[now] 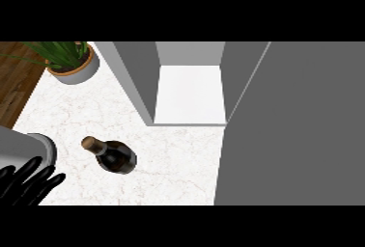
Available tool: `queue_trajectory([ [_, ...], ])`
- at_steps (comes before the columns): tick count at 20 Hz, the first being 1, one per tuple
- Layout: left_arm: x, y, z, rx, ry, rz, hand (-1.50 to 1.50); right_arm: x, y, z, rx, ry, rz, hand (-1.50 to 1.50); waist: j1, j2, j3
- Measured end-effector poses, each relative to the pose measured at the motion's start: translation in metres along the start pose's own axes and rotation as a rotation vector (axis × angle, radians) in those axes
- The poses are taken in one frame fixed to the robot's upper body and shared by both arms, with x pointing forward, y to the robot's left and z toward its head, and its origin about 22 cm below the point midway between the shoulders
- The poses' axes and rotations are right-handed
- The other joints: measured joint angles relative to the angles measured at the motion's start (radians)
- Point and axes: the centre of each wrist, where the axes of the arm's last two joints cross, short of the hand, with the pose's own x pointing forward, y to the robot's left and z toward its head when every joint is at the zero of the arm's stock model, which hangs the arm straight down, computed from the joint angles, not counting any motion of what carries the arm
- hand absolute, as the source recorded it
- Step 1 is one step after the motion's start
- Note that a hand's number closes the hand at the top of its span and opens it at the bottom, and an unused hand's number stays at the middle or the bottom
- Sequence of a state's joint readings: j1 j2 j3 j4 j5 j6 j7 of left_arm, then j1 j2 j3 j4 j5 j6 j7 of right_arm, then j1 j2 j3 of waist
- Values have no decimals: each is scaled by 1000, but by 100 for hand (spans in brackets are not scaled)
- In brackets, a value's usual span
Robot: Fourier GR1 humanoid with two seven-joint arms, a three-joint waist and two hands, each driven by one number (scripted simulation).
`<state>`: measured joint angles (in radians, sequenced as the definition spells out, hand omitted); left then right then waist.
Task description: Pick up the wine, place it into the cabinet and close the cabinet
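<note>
One wine bottle (pixel 114 155) (dark glass, cork-coloured top) stood on the white marble counter (pixel 178 164), in front of and a little left of the one cabinet (pixel 135 82), whose door (pixel 292 125) hung open at the right and showed a white shelf inside. Only one hand showed, the left hand (pixel 28 185) at the lower left edge near the bottle but apart from it, its fingers straight and spread with nothing held. A single potted plant (pixel 71 62) sat at the counter's far left corner.
</note>
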<state>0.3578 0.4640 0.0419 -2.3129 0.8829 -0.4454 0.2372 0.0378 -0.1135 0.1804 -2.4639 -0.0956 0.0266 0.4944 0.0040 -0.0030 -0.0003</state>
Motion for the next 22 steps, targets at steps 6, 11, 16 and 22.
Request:
queue_trajectory([
  [6,19,17,0,6,-51,12,-150,4,0,3,-4,4,23,-150,-5,1,0],
  [11,25,35,-6,26,-65,14,-150,7,0,-2,-9,-5,29,-150,-6,2,0],
  [16,16,53,-13,46,-33,14,-150,10,0,-2,-8,-1,33,-150,-9,2,0],
  [22,1,74,-20,58,24,42,-150,12,-5,-3,-20,2,57,-150,-10,3,0],
])
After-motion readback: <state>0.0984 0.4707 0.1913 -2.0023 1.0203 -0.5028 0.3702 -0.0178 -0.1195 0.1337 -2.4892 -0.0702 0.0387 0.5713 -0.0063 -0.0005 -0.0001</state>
